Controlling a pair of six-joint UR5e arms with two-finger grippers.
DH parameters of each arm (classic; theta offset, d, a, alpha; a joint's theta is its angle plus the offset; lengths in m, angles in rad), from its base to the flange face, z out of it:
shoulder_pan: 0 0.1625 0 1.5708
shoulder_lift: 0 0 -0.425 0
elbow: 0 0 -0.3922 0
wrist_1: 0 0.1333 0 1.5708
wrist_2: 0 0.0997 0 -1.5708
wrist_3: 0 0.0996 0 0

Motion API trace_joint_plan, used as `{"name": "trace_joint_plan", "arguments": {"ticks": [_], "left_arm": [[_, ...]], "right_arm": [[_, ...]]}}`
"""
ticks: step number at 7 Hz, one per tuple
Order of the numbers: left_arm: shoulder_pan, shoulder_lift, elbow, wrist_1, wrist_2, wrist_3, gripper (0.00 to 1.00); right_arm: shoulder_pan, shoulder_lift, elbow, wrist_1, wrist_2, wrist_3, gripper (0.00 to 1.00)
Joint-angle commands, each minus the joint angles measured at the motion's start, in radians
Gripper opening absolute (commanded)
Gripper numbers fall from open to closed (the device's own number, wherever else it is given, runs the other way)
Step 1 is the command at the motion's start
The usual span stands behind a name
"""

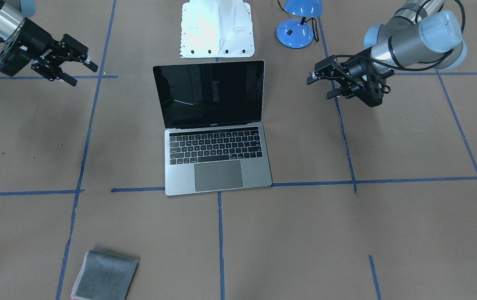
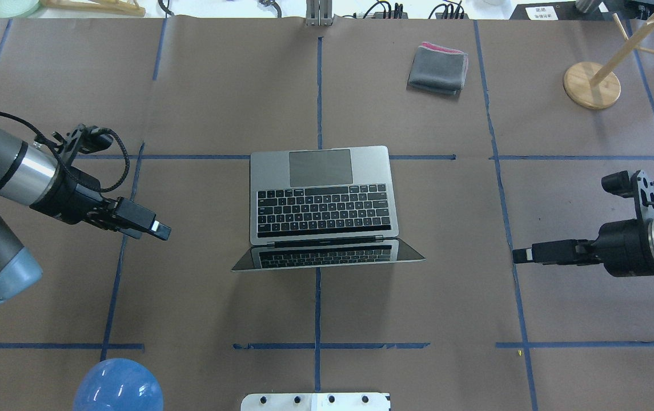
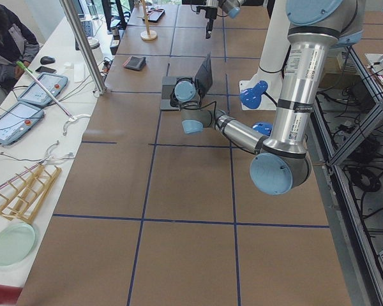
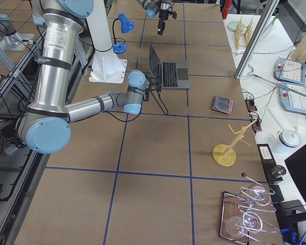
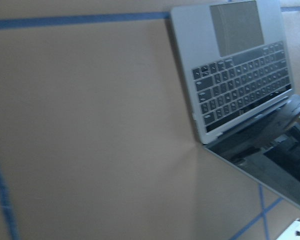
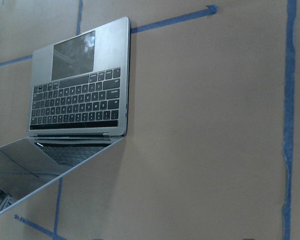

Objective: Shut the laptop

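Observation:
The laptop stands open in the middle of the table, its black screen upright and its keyboard and trackpad bare. It also shows in the overhead view, the left wrist view and the right wrist view. My left gripper hovers to the laptop's side, apart from it, open and empty; it also shows in the overhead view. My right gripper hovers on the other side, farther off, open and empty; it also shows in the overhead view. Neither touches the laptop.
A folded grey cloth lies beyond the laptop on the far side. A blue desk lamp and the white base plate stand behind the screen near the robot. A wooden stand is at the far right.

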Motion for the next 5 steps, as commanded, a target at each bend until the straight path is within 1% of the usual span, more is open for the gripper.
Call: {"name": "trace_joint_plan", "arguments": {"ticks": [1, 2, 3, 4, 5], "left_arm": [[0.090, -0.006, -0.041, -0.004, 0.026, -0.081, 0.27], [0.097, -0.005, -0.043, -0.004, 0.026, -0.079, 0.04], [0.123, -0.017, -0.045, -0.004, 0.026, -0.079, 0.02], [0.140, -0.028, -0.045, -0.004, 0.026, -0.082, 0.02], [0.152, -0.029, -0.052, -0.004, 0.026, -0.082, 0.02]], "right_arm": [[-0.118, -0.041, 0.037, 0.003, -0.087, 0.003, 0.32], [-0.161, -0.047, 0.051, 0.003, -0.118, 0.003, 0.18], [-0.263, -0.045, 0.071, 0.003, -0.234, 0.003, 0.07], [-0.349, -0.045, 0.074, 0.003, -0.341, 0.003, 0.03], [-0.420, -0.044, 0.086, 0.003, -0.435, 0.003, 0.02]]}}
